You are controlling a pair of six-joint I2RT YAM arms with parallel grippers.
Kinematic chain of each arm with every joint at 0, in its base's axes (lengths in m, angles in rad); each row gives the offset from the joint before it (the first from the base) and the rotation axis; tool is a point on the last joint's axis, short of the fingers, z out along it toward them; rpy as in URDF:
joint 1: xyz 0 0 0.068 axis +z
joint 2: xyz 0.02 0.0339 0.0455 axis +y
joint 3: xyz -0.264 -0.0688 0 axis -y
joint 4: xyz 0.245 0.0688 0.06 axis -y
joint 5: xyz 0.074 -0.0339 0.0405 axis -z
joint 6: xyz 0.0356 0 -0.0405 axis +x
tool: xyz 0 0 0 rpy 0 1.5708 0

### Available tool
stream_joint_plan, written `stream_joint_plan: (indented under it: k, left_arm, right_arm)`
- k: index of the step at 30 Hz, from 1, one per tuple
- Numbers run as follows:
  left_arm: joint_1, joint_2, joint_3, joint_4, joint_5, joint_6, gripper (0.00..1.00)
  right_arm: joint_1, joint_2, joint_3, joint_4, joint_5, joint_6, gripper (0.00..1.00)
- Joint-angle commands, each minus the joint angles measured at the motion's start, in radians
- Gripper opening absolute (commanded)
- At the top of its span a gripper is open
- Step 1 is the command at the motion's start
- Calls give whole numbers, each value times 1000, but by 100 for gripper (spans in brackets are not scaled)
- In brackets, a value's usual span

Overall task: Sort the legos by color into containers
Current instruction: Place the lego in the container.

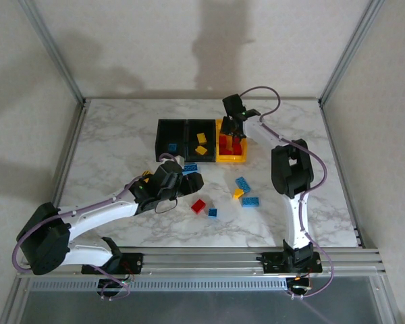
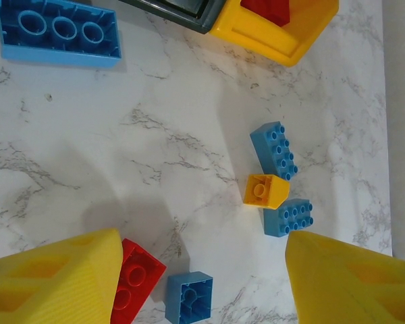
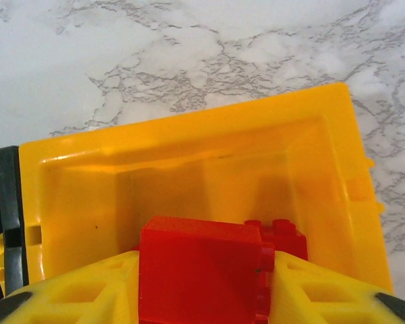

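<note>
Plastic bricks of this kind are probably handling as light, rigid, rather slick pieces. Their flat opposite side walls, not the studded tops, are likely offering the surest hold. Nearest the near edge of the white marble-patterned table point(image 1: 121, 142), a small red studded brick point(image 2: 136, 283) and a small blue brick point(image 2: 189, 297) are lying side by side. Over them the left gripper point(image 2: 202, 246) is hanging on an outstretched arm, its yellow fingers point(image 2: 61, 270) standing spread with nothing between them. Farther out, a blue eight-stud brick point(image 2: 273, 150), a yellow brick point(image 2: 264, 190) and a second blue brick point(image 2: 288, 217) are lying close together. Toward the far edge, the right gripper point(image 3: 206, 266), pointing down from a folded arm, is pinching a red brick point(image 3: 196, 243) inside the open yellow-orange plastic bin point(image 3: 189, 145), which is adjoining two black bins point(image 1: 159, 135).
</note>
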Motion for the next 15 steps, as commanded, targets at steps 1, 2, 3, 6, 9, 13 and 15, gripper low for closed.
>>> stream_joint_plan:
  k: [1,2,3,6,9,13,15]
  left_arm:
    - [-8,11,29,14,3,23,65]
    - [-9,15,31,15,4,23,65]
    - [-9,15,32,14,5,23,65]
    - [-9,15,30,13,5,24,65]
    - [-9,12,29,11,5,25,65]
    - [-9,2,27,5,-1,25,65]
    - [-9,-10,23,-4,-10,23,65]
  right_arm:
    - [-5,41,60,-38,-7,-11,49]
    - [-5,49,69,-41,-8,-11,51]
    - [-6,55,76,-43,-9,-11,53]
    - [-6,60,87,-43,-16,-8,55]
    - [-7,60,98,-49,-11,-7,57]
    - [-5,19,76,-45,-11,-4,56]
    - [-1,-38,29,-29,-12,-7,56]
